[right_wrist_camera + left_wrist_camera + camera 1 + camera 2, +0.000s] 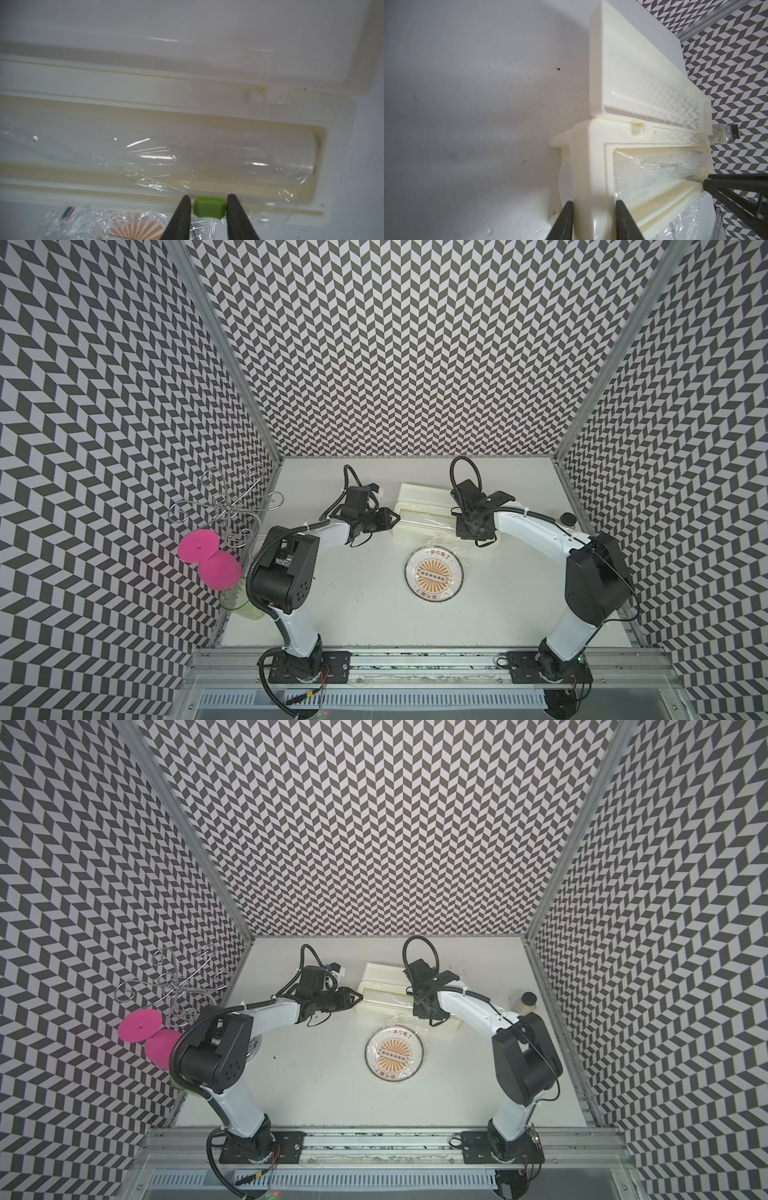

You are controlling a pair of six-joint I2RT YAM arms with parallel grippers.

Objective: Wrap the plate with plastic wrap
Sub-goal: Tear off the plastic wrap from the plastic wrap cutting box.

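Left tool (594, 202) clamped, right tool (208, 197) slightly parted, both reaching forward

A white, lightly scuffed tabletop (357, 597) is seen in both top views. A plate (433, 575) with an orange sunburst centre is laid flat near its middle, and a long cream box (419, 506) with its lid folded open is set just behind it, with plastic wrap (436, 537) drawn from the box over the plate. A small dark-lidded jar (528, 1001) is stood near the right edge, and a clear glass vessel (241, 601) and a wire stand (226, 510) are found at the left edge.
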